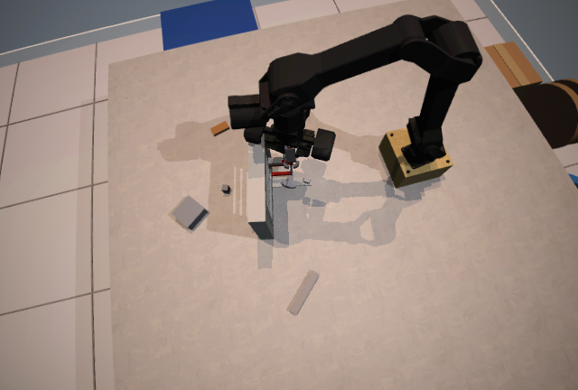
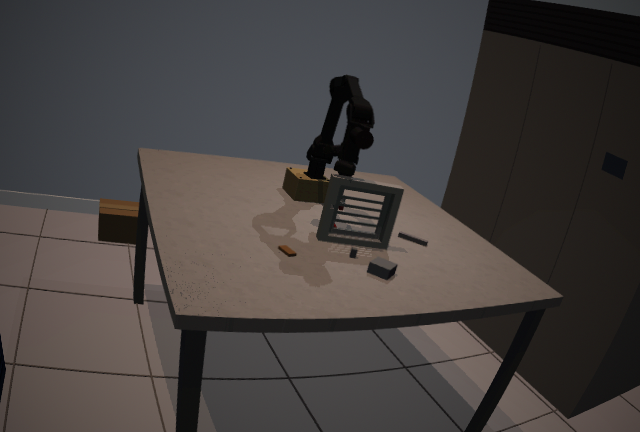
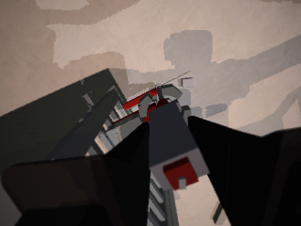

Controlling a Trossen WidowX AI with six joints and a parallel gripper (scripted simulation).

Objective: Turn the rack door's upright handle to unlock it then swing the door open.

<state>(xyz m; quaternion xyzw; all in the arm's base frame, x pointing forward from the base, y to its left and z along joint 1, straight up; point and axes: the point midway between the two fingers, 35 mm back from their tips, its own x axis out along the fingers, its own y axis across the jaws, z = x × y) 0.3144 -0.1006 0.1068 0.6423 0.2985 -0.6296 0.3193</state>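
The pale grey rack frame (image 1: 256, 199) (image 2: 323, 228) stands upright on the table (image 1: 396, 292) (image 2: 232, 282). Its barred door (image 3: 82, 127) looks closed, lying about in the frame's plane. The grey upright handle (image 1: 290, 156) (image 3: 171, 137), with a red square in its top end, stands out from the door's front beside red brackets (image 1: 281, 173) (image 3: 141, 100). My gripper (image 1: 288, 146) (image 3: 168, 125) points down and is shut on the handle, one black finger on each side. In the wrist view the handle and fingers stand oblique to the door. How far the handle is turned cannot be told exactly.
Behind the frame lie an orange block (image 1: 219, 128) (image 2: 286, 250), a small dark cube (image 1: 226, 189) (image 2: 353, 252) and a grey box (image 1: 189, 213) (image 2: 382, 268). A pale bar (image 1: 302, 292) (image 2: 412, 238) lies beyond the frame's end. The arm's yellow base (image 1: 422, 169) (image 2: 302, 187) stands on the door's side.
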